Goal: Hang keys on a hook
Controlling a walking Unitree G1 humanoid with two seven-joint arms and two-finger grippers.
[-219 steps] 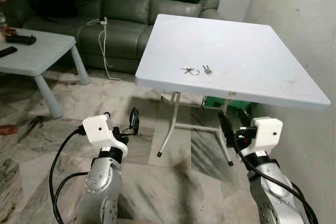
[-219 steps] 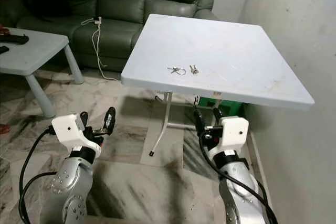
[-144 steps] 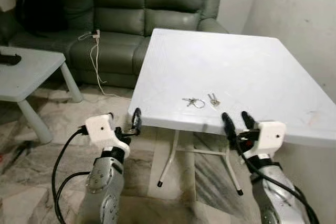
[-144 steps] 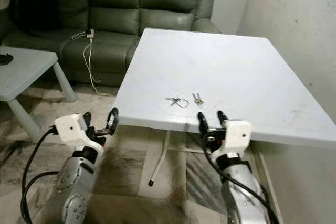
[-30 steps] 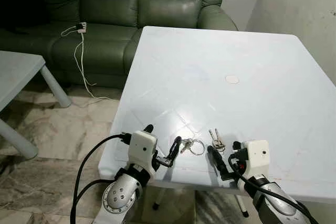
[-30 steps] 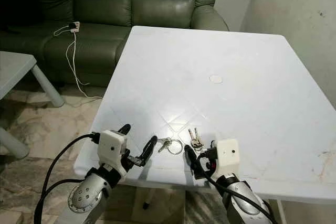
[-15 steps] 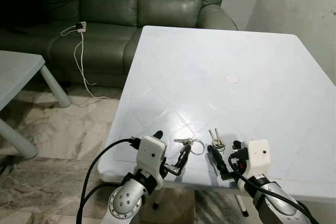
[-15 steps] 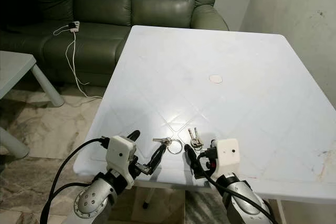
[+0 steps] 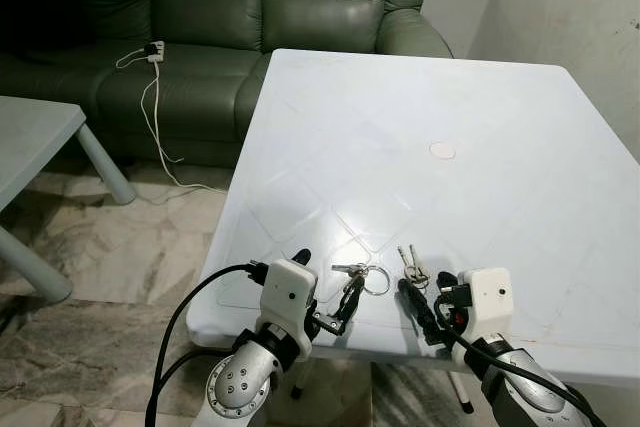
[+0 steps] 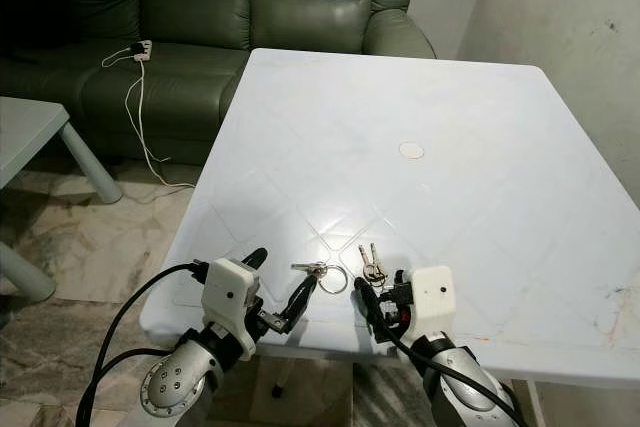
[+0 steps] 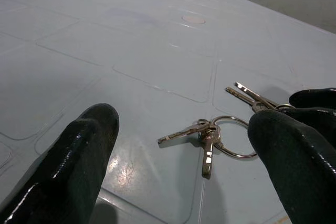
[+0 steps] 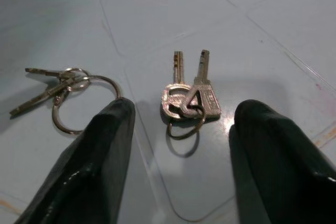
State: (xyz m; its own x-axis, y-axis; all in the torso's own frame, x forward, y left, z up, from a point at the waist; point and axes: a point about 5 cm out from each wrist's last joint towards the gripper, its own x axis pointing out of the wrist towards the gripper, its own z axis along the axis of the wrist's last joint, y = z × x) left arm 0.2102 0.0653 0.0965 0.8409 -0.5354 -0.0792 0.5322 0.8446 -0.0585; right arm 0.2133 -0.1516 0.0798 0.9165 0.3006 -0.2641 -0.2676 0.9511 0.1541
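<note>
Two sets of keys lay flat on the white desk (image 9: 500, 137), close to its near edge. The pair of keys (image 12: 191, 98) on a small ring sat just in front of the right tool (image 9: 424, 309), framed between its two black fingers (image 12: 107, 150), which stood wide apart and touched nothing. At nine o'clock from that pair, just beside it, lay the keys on the large ring (image 11: 210, 135), blades fanned out toward nine o'clock. The left tool (image 9: 340, 302) hovered low over the desk edge at eight o'clock from that ring, fingers (image 11: 79, 150) spread wide on either side of the bunch, not gripping. A small round mark (image 9: 441, 150) showed on the desk at twelve o'clock, well apart from the keys. Beyond the desk stood a green sofa (image 9: 250, 7) with a white cable (image 9: 150, 97) trailing down its front, and a low pale table (image 9: 40, 137) sat off at nine o'clock.
</note>
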